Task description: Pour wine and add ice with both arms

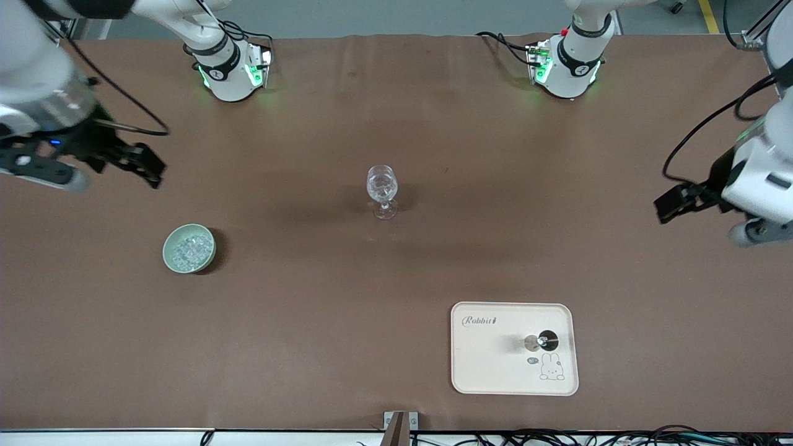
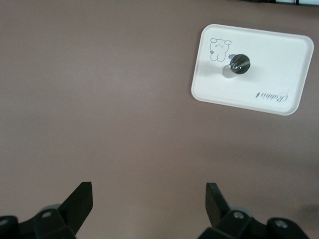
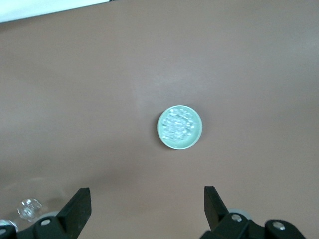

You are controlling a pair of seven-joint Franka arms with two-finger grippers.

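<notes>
The right pincer hangs in the air over the right arm's end of the brown table, its two black fingers spread wide apart and gripping nothing. Its wrist view shows this plainly: both fingertips frame bare brown cloth, with the pale green round bowl lying on the table between and past them. The left pincer hangs over the left arm's end of the table, fingers likewise wide apart and empty; in its own wrist view the black fingertips stand well clear of each other.

Only the front view takes in everything at once. The left wrist view shows the cream rectangular tray with a rabbit drawing and the small shiny metal stemmed cup standing upright on it, seen from above, but no bowl. The right wrist view shows the bowl and, at its edge, a bit of the clear stemmed wine glass, but no tray.

The ice is a heap of small clear, whitish, glittering cubes filling the green bowl, which sits toward the right arm's end of the table, nearer to the front camera than the wine glass. The glass stands upright near the middle of the table, something clear and glinting in its bowl. The tray lies nearer still to the front camera, toward the left arm's end.

Both white arms bend outward from their bases, wrists raised.
</notes>
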